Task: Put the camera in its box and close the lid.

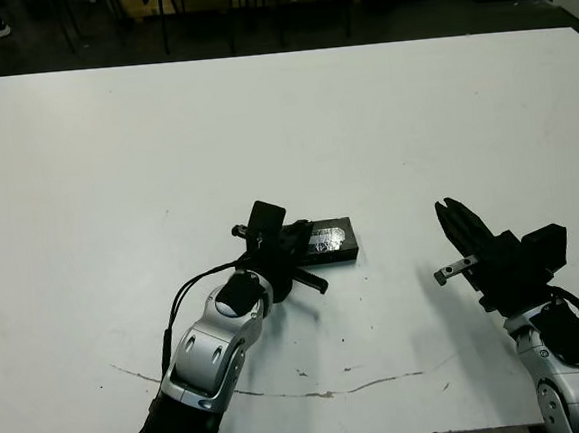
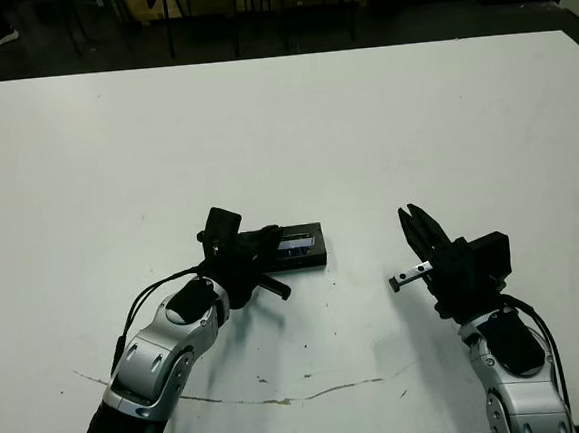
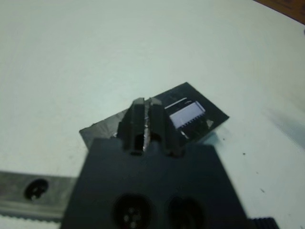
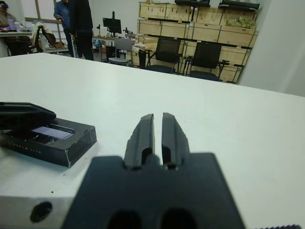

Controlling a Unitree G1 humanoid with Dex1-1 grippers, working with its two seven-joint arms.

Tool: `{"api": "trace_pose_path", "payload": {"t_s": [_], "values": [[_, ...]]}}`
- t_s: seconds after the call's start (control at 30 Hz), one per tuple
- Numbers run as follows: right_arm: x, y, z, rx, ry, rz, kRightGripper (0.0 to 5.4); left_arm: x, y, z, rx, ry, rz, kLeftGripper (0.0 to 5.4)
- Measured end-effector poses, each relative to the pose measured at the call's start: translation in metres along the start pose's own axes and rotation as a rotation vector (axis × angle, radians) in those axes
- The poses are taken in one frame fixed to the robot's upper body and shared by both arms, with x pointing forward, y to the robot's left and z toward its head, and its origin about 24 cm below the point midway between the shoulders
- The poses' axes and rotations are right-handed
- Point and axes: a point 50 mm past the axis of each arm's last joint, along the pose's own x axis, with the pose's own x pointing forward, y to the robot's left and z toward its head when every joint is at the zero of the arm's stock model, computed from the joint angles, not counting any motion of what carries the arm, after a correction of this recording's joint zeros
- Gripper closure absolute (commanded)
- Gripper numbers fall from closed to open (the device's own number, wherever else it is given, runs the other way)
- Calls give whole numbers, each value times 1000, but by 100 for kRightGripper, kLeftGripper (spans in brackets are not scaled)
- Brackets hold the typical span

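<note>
Left gripper (image 3: 145, 106) first: its two black fingers are pressed together, nothing between them, tips resting over the near-left end of the lid (image 1: 329, 239). The wrist view shows those closed fingers reaching at a low slant over the lid's black top, just beside the pale silvery strip (image 3: 187, 115) on its face. And that lid sits flat and square, so what shows on the table (image 1: 115, 170) is one closed black block, lying just left of centre, long side running left to right. The box under the lid cannot be made out as a separate piece, and the camera is hidden from every view.

Over to the right gripper (image 2: 410, 215): fingers together as well, only a thin slit between them, holding nothing. It hangs above bare white tabletop, well to the right of the block, fingertips aimed toward the far side. Its wrist view catches the block (image 4: 52, 138) off to one side, strip facing up, with the left gripper's dark fingers (image 4: 24, 112) lying across its end.

Beyond the far edge: chairs (image 4: 169, 52), stacked wooden crates (image 4: 200, 31), and people (image 4: 81, 24) standing by a desk.
</note>
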Motion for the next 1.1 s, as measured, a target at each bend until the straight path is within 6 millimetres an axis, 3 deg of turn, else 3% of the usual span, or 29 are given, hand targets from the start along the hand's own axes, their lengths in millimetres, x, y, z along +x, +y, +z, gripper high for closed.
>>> {"api": "trace_pose_path", "payload": {"t_s": [0.17,0.27,0.5,0.73,0.9,1.1], "values": [[0,4,-1,-6,6,11,540,-10,6,5,-16,-60,7,539],[1,5,-1,-8,-1,5,540,-24,20,4,-11,-120,26,539],[9,9,6,6,-69,-1,540,-73,57,29,43,-403,120,539],[16,13,11,19,-68,-36,540,-125,98,29,131,-583,324,539],[22,16,10,53,-54,-82,540,-133,114,14,143,-624,475,539],[25,22,7,93,-48,-112,540,-127,105,-9,87,-666,692,539]]}}
